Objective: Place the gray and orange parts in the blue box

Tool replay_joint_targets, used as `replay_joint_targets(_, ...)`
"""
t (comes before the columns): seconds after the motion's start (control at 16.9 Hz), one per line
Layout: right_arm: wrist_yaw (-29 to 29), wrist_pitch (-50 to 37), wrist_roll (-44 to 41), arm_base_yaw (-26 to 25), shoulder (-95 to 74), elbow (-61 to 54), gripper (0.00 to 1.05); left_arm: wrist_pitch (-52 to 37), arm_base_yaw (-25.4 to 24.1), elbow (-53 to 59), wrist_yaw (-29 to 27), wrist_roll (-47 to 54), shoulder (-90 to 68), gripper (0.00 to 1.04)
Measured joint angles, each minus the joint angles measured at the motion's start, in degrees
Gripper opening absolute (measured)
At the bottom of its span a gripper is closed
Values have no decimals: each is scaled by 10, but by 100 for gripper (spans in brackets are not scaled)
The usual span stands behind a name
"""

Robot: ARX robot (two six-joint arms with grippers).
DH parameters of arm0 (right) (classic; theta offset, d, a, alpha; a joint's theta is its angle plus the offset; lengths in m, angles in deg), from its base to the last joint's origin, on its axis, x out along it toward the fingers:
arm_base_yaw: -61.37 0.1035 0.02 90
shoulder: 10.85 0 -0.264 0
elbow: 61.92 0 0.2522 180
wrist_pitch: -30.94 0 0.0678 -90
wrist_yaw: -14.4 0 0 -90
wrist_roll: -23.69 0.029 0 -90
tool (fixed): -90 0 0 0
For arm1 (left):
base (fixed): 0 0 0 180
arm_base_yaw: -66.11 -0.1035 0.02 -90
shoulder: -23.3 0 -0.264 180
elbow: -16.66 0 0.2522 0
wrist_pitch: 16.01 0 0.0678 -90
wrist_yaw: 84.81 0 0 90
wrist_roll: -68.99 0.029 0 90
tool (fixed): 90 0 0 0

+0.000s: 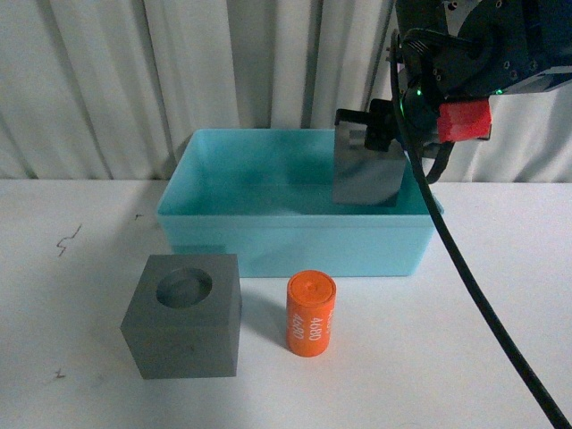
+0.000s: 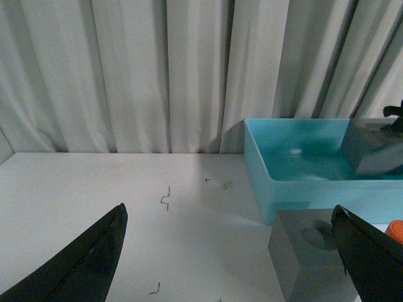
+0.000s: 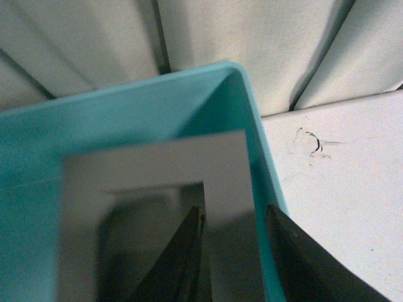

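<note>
The task is about one third along. The right tool grips the gray cube with the rectangular recess by one wall, one finger down inside the recess and the other outside it. It holds the cube inside the blue box at the far right corner. The cube looks slightly tilted, and its lower edge shows above the rim of the box's front wall, but I cannot tell whether it already rests on the floor of the box; it is not yet released. Two parts are left on the surface, just in front of the box. The gray cube with the round recess sits to the left, and the orange cylinder stands upright just beside it, apart from both the cube and the box wall. The left tool hangs open and empty over the bare surface to the left, its fingers spread wide. Room is tight at the held cube, since the outer finger sits between the cube and the box's right wall, close to the rim. The rest of the box is open, the curtain hangs right behind it, and the right arm's cable trails across the surface on the right.
</note>
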Motion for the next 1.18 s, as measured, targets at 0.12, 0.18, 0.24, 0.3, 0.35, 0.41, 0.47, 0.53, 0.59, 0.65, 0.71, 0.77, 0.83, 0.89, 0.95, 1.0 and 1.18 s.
replay_joint_targets(0.12,2,-36,12,-4,15,-25,54,0,0,0,0,0,0,98)
replay_joint_targets(0.18,7,-55,19,-5,31,-46,63,0,0,0,0,0,0,98)
replay_joint_targets(0.24,7,-75,21,-7,51,-70,71,0,0,0,0,0,0,98)
replay_joint_targets(0.3,7,-102,20,-9,77,-97,78,0,0,0,0,0,0,98)
replay_joint_targets(0.35,7,-139,19,-12,123,-141,87,0,0,0,0,0,0,98)
replay_joint_targets(0.41,8,-171,17,-16,183,-190,96,0,0,0,0,0,0,98)
replay_joint_targets(0.47,7,-214,11,-24,267,-258,100,0,0,0,0,0,0,98)
replay_joint_targets(0.53,9,-236,6,-28,346,-322,97,0,0,0,0,0,0,98)
replay_joint_targets(0.59,13,-237,7,-34,445,-406,98,0,0,0,0,0,0,98)
replay_joint_targets(0.65,18,-211,19,-34,541,-498,98,0,0,0,0,0,0,98)
replay_joint_targets(0.71,21,-143,54,-22,656,-616,98,0,0,0,0,0,0,98)
replay_joint_targets(0.77,14,-82,96,-2,751,-714,98,0,0,0,0,0,0,98)
replay_joint_targets(0.83,8,-66,117,7,798,-760,98,0,0,0,0,0,0,98)
replay_joint_targets(0.89,7,-164,104,1,830,-806,93,0,0,0,0,0,0,98)
replay_joint_targets(0.95,-2,-257,58,-14,853,-830,84,0,0,0,0,0,0,98)
replay_joint_targets(1.0,-8,-312,11,-24,870,-847,76,0,0,0,0,0,0,98)
replay_joint_targets(1.18,-41,-342,-130,-52,915,-910,47,0,0,0,0,0,0,98)
